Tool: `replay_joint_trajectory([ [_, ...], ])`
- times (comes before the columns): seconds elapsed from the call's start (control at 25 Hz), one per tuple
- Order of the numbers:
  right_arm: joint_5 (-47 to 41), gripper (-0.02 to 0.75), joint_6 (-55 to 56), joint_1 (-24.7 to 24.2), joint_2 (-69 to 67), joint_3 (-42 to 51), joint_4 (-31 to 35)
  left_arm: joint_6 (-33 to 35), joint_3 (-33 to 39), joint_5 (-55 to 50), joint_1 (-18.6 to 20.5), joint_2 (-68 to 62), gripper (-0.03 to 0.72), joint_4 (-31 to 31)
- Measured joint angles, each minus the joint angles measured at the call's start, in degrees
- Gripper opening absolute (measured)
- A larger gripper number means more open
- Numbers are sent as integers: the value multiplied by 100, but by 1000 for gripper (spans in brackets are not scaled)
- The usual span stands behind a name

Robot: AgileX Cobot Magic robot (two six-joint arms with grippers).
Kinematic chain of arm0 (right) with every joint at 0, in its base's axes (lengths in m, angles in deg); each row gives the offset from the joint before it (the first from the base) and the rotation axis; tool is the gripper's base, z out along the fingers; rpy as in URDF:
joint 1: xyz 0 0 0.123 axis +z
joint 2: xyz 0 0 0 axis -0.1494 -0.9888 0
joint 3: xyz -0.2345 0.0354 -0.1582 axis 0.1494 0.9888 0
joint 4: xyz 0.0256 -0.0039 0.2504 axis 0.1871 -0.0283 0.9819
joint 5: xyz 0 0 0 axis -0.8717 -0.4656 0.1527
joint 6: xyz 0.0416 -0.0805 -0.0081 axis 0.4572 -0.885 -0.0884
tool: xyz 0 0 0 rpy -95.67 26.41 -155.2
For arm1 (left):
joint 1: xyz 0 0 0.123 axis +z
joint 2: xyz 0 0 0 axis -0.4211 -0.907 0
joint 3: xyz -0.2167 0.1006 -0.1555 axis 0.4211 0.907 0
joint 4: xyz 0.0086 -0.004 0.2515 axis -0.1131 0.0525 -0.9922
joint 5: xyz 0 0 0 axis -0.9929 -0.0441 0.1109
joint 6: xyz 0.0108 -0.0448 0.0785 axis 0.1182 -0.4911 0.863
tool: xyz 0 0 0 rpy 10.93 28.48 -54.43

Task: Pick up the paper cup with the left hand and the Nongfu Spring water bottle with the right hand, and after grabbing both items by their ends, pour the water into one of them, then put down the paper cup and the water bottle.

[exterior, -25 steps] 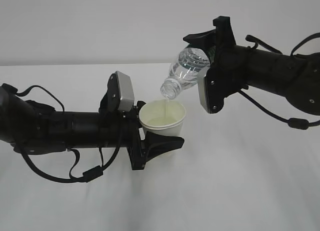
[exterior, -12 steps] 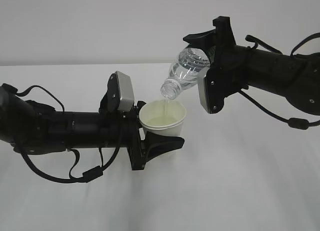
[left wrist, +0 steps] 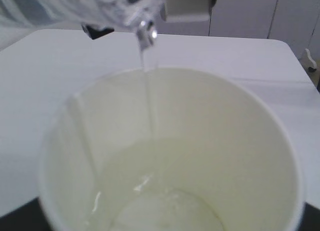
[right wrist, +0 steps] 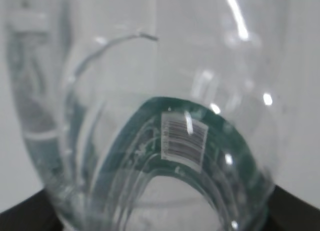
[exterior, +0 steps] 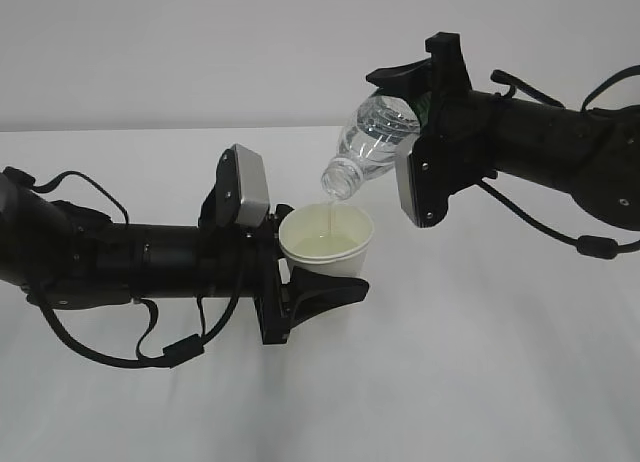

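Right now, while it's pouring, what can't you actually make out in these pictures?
- Exterior view: the bottle's green label and base, hidden by the right gripper around the Nongfu Spring water bottle.
- Exterior view: the paper cup's lower wall and bottom, covered by the left gripper.
- Left wrist view: the bottle is blurred and cut off by the top edge.
- Right wrist view: the barcode is too blurred to read.

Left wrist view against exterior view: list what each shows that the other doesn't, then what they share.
Only the left wrist view: a close-up of the pool of water on the cup's bottom, and white cabinet doors beyond the table.

Only the exterior view: both arms, the left tool gripping the cup from the side, and the right tool holding the tilted bottle.

Both: the bottle's mouth above the cup, a thin stream falling in, and the white table.
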Motion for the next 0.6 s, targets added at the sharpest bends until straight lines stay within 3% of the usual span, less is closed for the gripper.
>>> replay_joint_trajectory([
  [0.6, 0, 483, -13, 0, 0, 0, 0, 0, 0, 9, 0, 0, 484, -33],
])
